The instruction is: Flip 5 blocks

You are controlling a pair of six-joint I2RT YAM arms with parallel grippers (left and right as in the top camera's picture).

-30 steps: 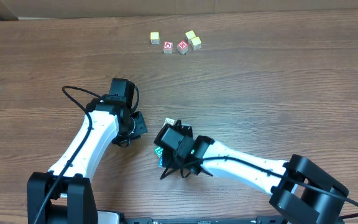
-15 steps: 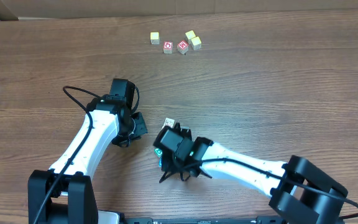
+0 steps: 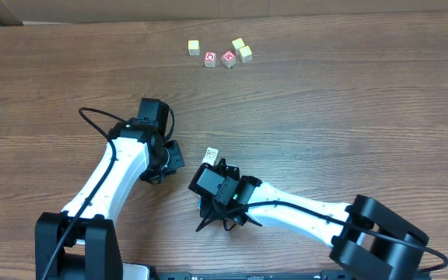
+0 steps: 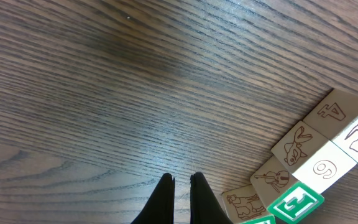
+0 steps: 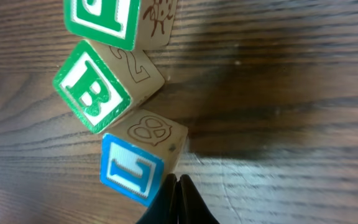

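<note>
**woodgrain_guy:** Top-down cam first. The blocks [image 3: 212,155] are mostly tucked under the right claw [image 3: 210,185], and only a white one peeks out on its far side. The left claw [image 3: 171,158] sits just beside them with nothing in it. Way out beyond both claws are three yellow cubes [image 3: 245,54] and two red cubes [image 3: 228,57], which aren't our business.

**pinchy:** And the wrist cams?

**woodgrain_guy:** Left wrist: fingers pinched together over bare table [image 4: 104,74], holding nothing. Four blocks sit in a touching row off to the side of the tips, only partly in frame. Right wrist: jaws squeezed shut too, tip right at the bottom corner of the blue-faced block [image 5: 132,171], touching or nearly. Past it are the green B block [image 5: 95,87] and another green-faced block [image 5: 114,18], so three in frame.

**pinchy:** Why shut?

**woodgrain_guy:** My guess is a closed tip works as a poker to tip a cube over. They look big enough to grab, though.
</note>
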